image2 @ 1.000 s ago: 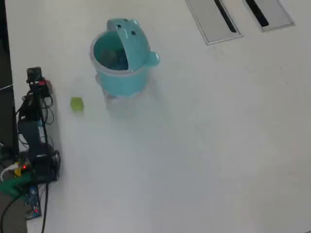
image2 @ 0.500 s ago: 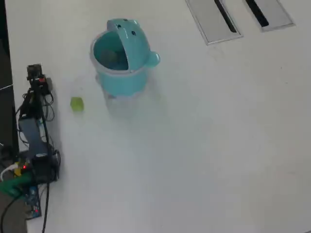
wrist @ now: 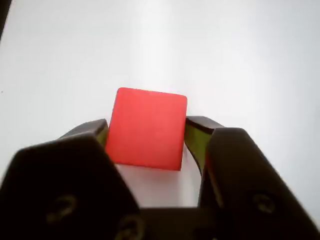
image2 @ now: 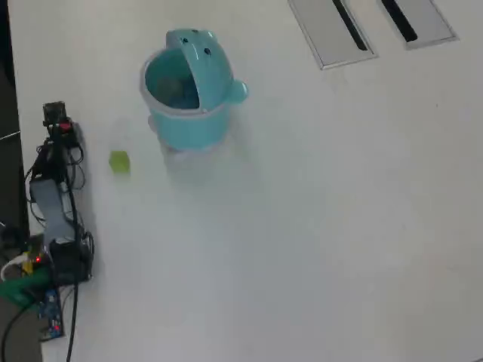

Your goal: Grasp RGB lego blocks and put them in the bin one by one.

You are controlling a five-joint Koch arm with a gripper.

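In the wrist view the red block [wrist: 146,135] sits between my gripper's [wrist: 148,125] two green-padded jaws, which press on its left and right sides over the white table. In the overhead view my gripper [image2: 56,124] is at the far left edge of the table, with a bit of the red block [image2: 67,128] showing at it. The lime green block [image2: 119,161] lies on the table to its right. The turquoise bin [image2: 175,124] stands further right with its eared lid [image2: 207,64] tipped open. The blue block is in the bin.
Two grey slotted plates [image2: 324,34] [image2: 430,23] lie at the table's far right top in the overhead view. The arm's base, circuit boards and cables [image2: 53,264] sit along the left table edge. White table [image2: 302,226] spreads right of the bin.
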